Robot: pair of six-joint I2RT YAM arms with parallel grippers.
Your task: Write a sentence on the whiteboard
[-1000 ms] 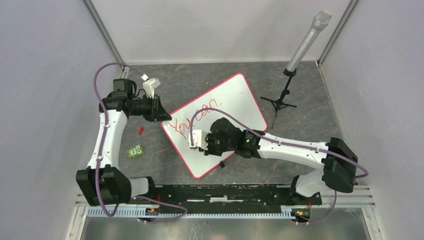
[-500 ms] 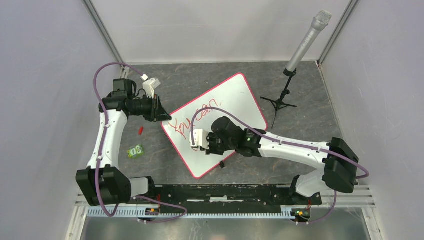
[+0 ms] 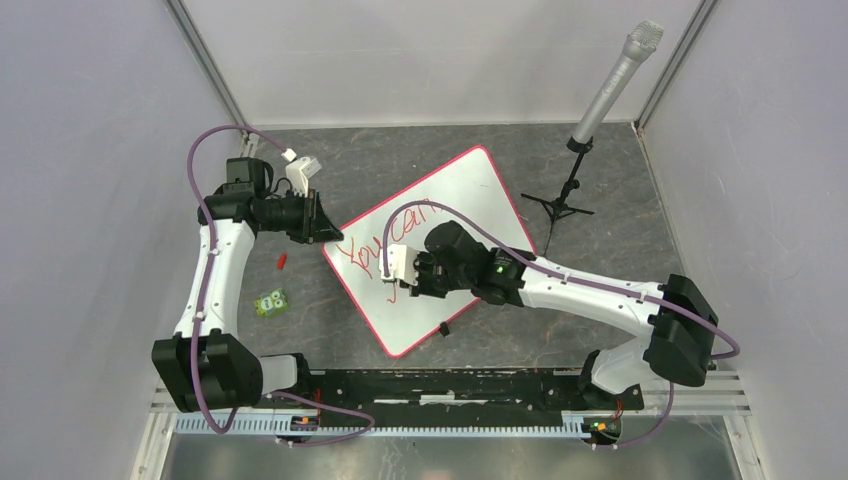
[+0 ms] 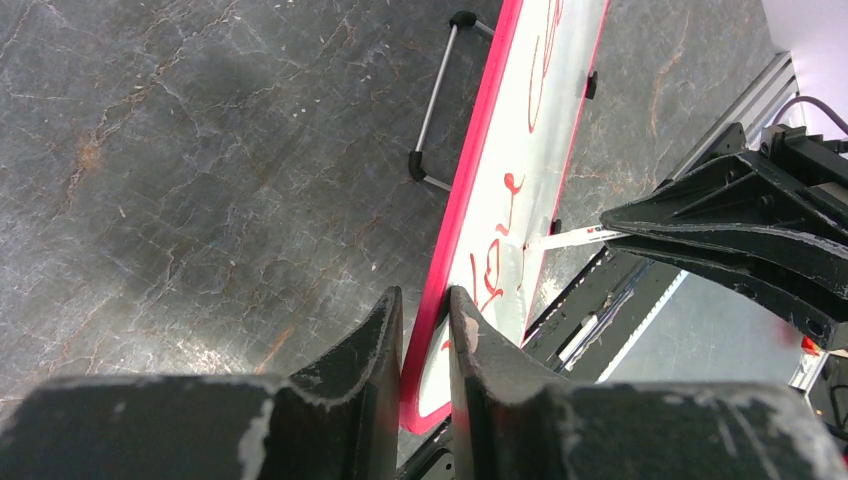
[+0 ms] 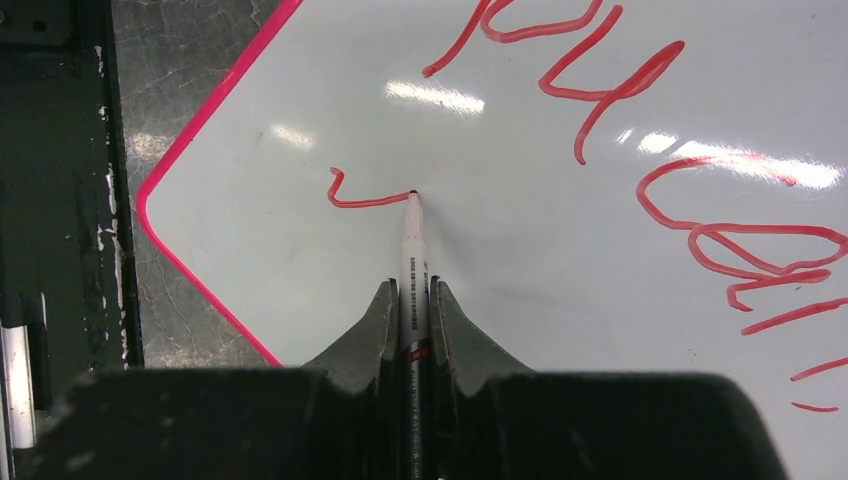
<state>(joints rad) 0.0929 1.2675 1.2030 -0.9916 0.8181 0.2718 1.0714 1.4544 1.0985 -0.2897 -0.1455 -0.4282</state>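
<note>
Left gripper pinches the whiteboard by its left corner frame, held between the jaws. Right gripper clamps a marker, tip touching below the sentence.

The dark grey marbled table carries the whiteboard lying askew at its middle, a small red cap and a small green patterned thing left of it, and a microphone stand at the far right.
</note>
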